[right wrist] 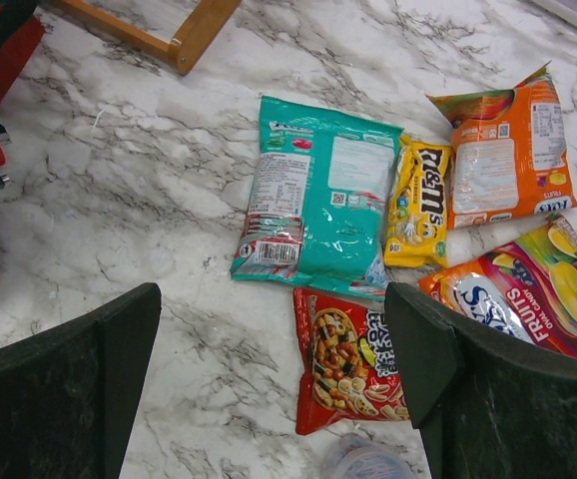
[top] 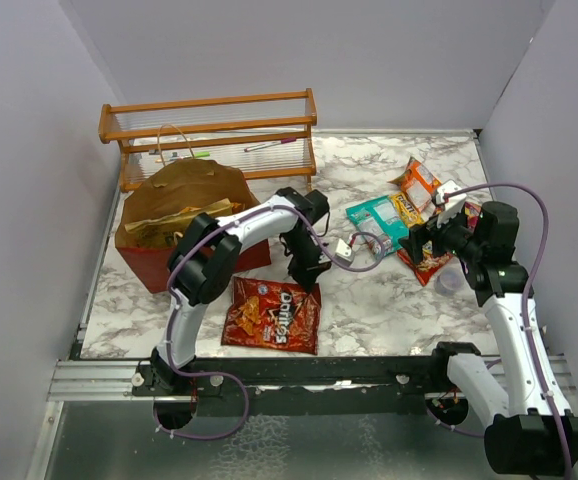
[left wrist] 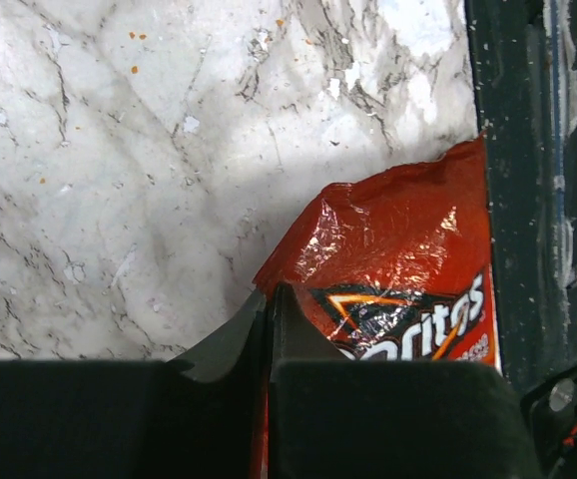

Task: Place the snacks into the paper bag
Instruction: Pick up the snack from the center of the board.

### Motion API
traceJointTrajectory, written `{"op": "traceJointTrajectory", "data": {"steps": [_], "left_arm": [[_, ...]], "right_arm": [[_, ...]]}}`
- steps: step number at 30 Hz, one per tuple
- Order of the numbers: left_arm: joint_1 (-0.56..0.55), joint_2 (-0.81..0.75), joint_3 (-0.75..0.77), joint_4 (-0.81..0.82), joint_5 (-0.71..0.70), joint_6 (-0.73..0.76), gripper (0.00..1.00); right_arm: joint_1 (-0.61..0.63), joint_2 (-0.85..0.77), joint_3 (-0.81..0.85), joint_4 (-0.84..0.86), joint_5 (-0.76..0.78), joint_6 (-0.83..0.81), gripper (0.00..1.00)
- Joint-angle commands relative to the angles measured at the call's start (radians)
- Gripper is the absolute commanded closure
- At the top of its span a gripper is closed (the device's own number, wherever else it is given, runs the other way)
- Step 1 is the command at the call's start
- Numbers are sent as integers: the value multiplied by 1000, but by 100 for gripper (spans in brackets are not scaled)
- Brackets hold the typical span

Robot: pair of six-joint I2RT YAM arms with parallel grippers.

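Note:
A red Doritos bag [top: 272,315] lies flat near the front rail. My left gripper [top: 306,276] is at its far edge; in the left wrist view that gripper [left wrist: 269,295] is shut, pinching the corner of the Doritos bag [left wrist: 408,249]. The dark red paper bag [top: 184,215] stands open at the left with packets inside. My right gripper [right wrist: 274,339] hangs open above a small red packet [right wrist: 348,364]. Beyond that lie a teal packet [right wrist: 318,200], a yellow M&M's packet [right wrist: 420,205], an orange packet [right wrist: 498,150] and a colourful fruit-candy packet [right wrist: 538,299].
A wooden slatted rack [top: 209,130] stands at the back left behind the paper bag. A small translucent purple cup [top: 451,280] sits by the right arm. The black front rail [left wrist: 528,150] runs beside the Doritos bag. Grey walls close both sides.

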Motion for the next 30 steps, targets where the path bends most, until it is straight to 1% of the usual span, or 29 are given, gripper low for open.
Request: {"op": "traceJointTrajectory", "data": {"steps": [1,8,13,16,19,21,27,30], "left_arm": [[-10,-123,28,-57,62,-5,100],[-10,-270,64,-77,53,-46,100],[-10,-343,141,-74,65,-131,100],[-9,-379,182,-40,88,-199,100],[-9,-432,201,45,93,-295,100],[-10,-472,198,128,68,-366,100],[-7,-583,181,383,-72,-571,100],[-4,-629,171,495,-123,-649,100]], "right_arm": [[-8,-21,-3,27,1,-13,6],[-8,-12,-5,38,28,-11,6],[-8,2,-4,41,36,-10,6],[-8,4,-6,43,43,-10,6],[-8,4,-6,44,46,-11,6],[-8,2,-8,44,48,-12,6],[-8,1,-9,46,50,-13,6],[-8,2,-9,45,47,-12,6]]}}
